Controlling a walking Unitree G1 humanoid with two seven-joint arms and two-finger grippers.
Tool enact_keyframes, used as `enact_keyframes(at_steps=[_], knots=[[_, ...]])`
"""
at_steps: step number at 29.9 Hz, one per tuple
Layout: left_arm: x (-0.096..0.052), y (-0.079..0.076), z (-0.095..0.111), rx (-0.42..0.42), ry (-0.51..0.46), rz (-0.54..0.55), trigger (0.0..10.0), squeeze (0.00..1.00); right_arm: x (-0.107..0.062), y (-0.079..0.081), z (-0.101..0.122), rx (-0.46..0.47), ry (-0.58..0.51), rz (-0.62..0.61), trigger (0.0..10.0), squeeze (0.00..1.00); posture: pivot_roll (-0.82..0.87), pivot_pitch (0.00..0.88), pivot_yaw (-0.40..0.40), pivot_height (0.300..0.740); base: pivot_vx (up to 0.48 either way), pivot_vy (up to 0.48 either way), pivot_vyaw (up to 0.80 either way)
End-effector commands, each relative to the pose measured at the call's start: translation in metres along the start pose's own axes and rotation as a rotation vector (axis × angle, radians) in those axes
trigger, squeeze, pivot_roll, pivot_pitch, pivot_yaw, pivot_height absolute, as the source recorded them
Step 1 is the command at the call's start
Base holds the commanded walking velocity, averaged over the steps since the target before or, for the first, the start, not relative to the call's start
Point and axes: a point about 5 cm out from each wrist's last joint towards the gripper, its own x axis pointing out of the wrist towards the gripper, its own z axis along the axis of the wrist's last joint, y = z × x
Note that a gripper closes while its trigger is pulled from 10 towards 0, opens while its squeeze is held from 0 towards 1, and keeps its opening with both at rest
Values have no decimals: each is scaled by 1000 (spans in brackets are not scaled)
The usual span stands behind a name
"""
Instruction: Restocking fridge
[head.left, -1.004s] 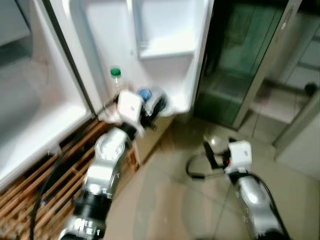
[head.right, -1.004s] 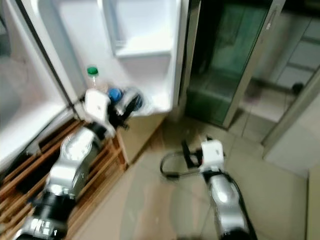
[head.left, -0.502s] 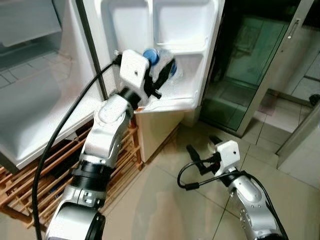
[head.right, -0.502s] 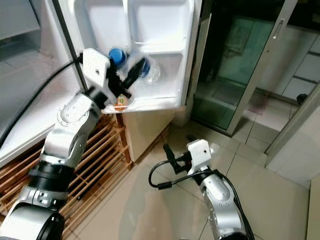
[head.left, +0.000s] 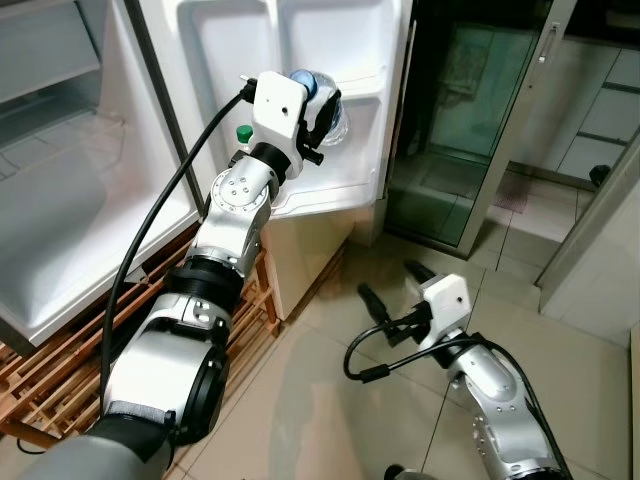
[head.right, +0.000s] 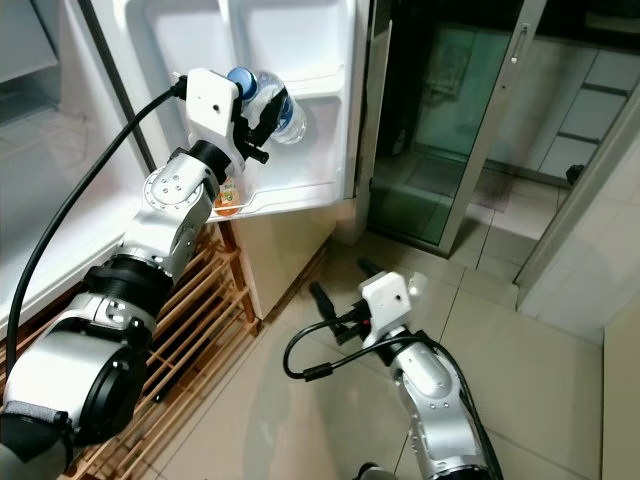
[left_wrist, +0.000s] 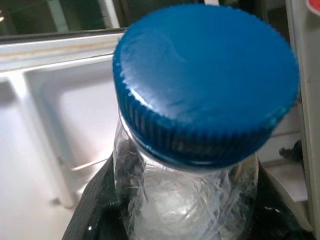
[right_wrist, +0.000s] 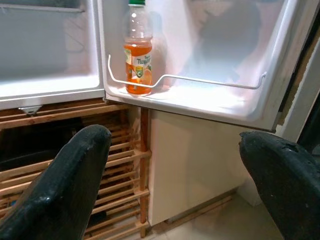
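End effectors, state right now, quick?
Left end effector: closed on the blue-capped bottle, at the fridge door.
Right end effector: open, empty, low over the floor.

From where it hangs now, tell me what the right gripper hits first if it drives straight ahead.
Likely the fridge door: the open right gripper points at its lower shelf and the panel below, the juice bottle off to one side. Depth is uncertain.

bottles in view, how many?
2. A blue-capped clear bottle held in the left end effector at the fridge door; an orange juice bottle on the bottom door shelf.
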Motion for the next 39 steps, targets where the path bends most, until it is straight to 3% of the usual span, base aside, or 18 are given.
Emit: enact_keyframes(at_steps=[1, 10, 16, 24, 30, 36, 39], knots=[[4, 8, 5, 75, 2, 19, 10000, 0, 3, 5, 8, -10, -22, 30, 10000, 12, -167, 0, 104, 740, 0, 0, 0], [-2, 25, -16, 151, 142, 98, 10000, 0, 5, 18, 23, -17, -68, 103, 10000, 12, -176, 41, 113, 740, 0, 0, 0], [0, 29, -17, 155, 173, 126, 10000, 0, 2, 20, 29, -26, -76, 105, 10000, 12, -189, 67, 117, 740, 0, 0, 0], [10, 37, 3, 173, 115, 184, 10000, 0, -2, 33, 52, -42, -147, 106, 10000, 16, -225, 123, 129, 740, 0, 0, 0], [14, 45, 14, 195, 115, 219, 10000, 0, -14, 40, 54, -24, -131, 105, 10000, 16, -238, 147, 121, 740, 0, 0, 0], [16, 60, 19, 79, 175, 295, 10000, 0, -29, 48, 54, -3, -91, 106, 10000, 12, -262, 181, 115, 740, 0, 0, 0], [18, 64, 23, -24, 191, 325, 10000, 0, -36, 50, 54, 5, -71, 97, 10000, 12, -275, 198, 113, 740, 0, 0, 0]])
